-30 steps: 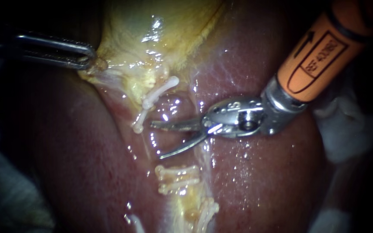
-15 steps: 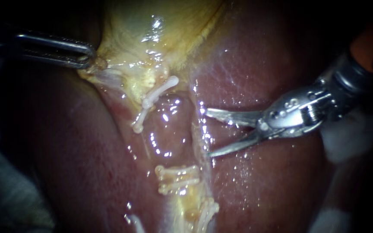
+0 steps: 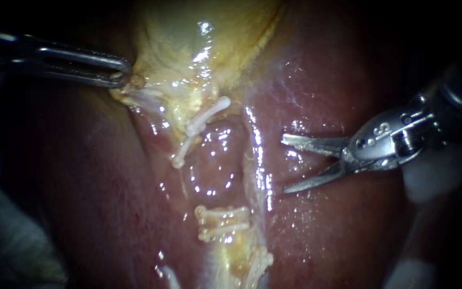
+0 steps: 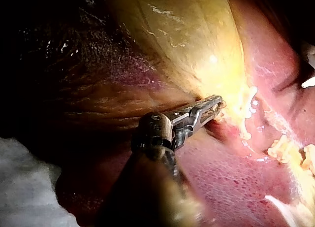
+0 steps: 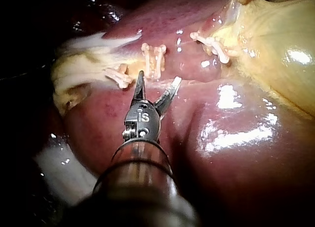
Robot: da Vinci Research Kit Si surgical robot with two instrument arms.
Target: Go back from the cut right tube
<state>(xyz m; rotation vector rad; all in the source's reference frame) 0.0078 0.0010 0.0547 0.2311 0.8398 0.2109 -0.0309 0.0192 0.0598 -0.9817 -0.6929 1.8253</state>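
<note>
The right instrument [image 3: 285, 164] carries small stamped marks on the metal housing behind its jaws (too small to make out reliably). Its two slim, pointed blades stand open in a clear V with nothing between them. They lie over the wet liver [image 3: 338, 230], just right of a pale strand of tissue, and are apart from the clips. In the right wrist view, the same open blades [image 5: 157, 78] point toward a pair of white clips [image 5: 154, 57] a little ahead of them.

The cut tube [image 3: 228, 249] runs down the middle of the scene. Two white clips sit on its far stump below the gallbladder [image 3: 204, 48]. Two more clips [image 3: 221, 222] sit on the near stump. Between the stumps is an open, glistening gap.

The left instrument [image 3: 120, 74] comes in from the far left. Its jaws are clamped on a fold at the gallbladder's left edge, and the left wrist view shows this grip [image 4: 212, 107] as well.
</note>
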